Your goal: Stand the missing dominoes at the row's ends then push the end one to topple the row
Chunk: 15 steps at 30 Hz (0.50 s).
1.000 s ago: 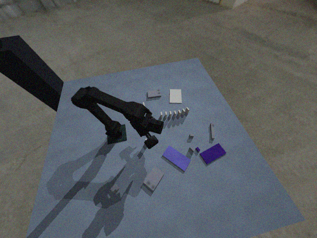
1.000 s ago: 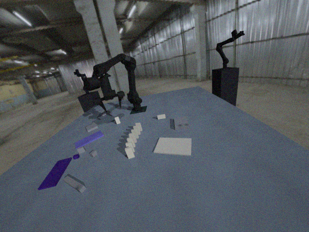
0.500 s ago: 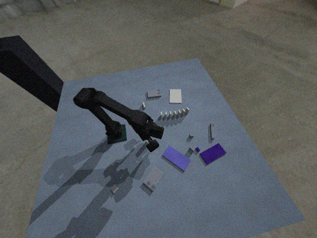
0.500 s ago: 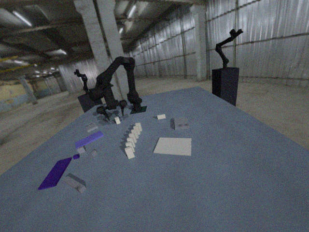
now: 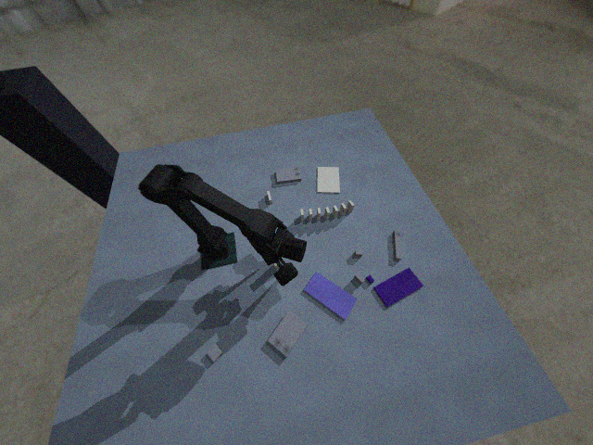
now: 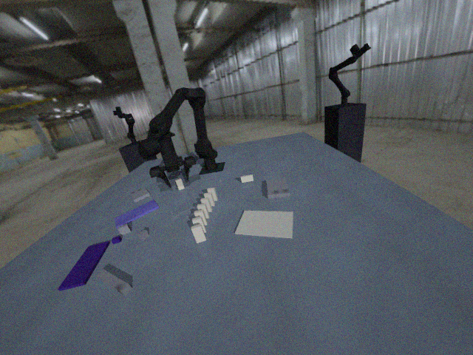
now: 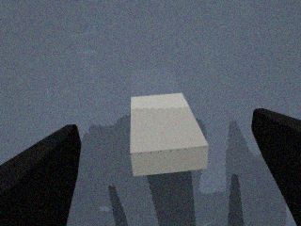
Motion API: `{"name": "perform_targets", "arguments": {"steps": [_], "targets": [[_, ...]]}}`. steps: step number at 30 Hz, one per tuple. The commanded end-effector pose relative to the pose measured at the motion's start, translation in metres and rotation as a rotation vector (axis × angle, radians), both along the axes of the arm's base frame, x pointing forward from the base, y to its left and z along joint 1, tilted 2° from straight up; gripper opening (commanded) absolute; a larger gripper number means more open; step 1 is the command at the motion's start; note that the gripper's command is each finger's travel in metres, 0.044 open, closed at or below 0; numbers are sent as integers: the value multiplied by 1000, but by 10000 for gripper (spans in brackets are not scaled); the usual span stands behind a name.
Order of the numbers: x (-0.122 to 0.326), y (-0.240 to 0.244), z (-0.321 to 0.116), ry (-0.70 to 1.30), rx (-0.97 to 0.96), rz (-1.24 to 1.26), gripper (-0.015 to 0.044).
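The gripper (image 5: 276,266) (image 6: 176,180) (image 7: 168,127) was spread around 1 loose domino (image 6: 179,184) (image 7: 166,129), with room on both sides; the top view mostly hid it. Right of it in the exterior view, 7 dominoes (image 5: 327,211) (image 6: 203,210) stood in 1 row.

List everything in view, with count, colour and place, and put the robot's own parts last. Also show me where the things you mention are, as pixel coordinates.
standing dominoes (image 5: 327,212) (image 6: 203,207): seven, cream, mid-table row
loose domino (image 6: 179,184) (image 7: 165,129): one, cream, between gripper fingers
small block (image 5: 269,197) (image 6: 247,178): one, white, beyond row
flat panel (image 5: 328,179) (image 6: 265,224): one, white, beside row
larger blocks (image 5: 287,334) (image 6: 277,188): three, grey, scattered
small pieces (image 5: 213,354) (image 6: 124,229): three, grey, scattered
slabs (image 5: 397,287) (image 6: 84,265): two, purple shades, beside pieces
cube (image 5: 369,279) (image 6: 116,239): one, purple, between slabs
table (image 5: 407,359) (image 6: 305,298): one, blue, beneath
background arms (image 6: 335,78): two, black, on pedestals
arm (image 5: 215,196) (image 6: 200,122): one, black, over table
gripper (image 6: 174,182) (image 7: 168,127): one, black, open
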<state>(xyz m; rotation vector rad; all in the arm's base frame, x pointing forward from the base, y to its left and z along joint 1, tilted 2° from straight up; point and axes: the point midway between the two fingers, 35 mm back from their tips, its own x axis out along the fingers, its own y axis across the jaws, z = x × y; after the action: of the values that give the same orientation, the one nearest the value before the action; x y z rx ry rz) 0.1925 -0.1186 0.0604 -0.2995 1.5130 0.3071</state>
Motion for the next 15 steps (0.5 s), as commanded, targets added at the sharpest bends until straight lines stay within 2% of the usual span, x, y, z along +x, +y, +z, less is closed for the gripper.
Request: {"name": "perform_targets", "arguments": {"steps": [1,8,15], "targets": [[-1,2,-3,6,9,-3,282],[-1,2,-3,6,9,-3,107],[-1,2,-3,6,9,-3,107]]}}
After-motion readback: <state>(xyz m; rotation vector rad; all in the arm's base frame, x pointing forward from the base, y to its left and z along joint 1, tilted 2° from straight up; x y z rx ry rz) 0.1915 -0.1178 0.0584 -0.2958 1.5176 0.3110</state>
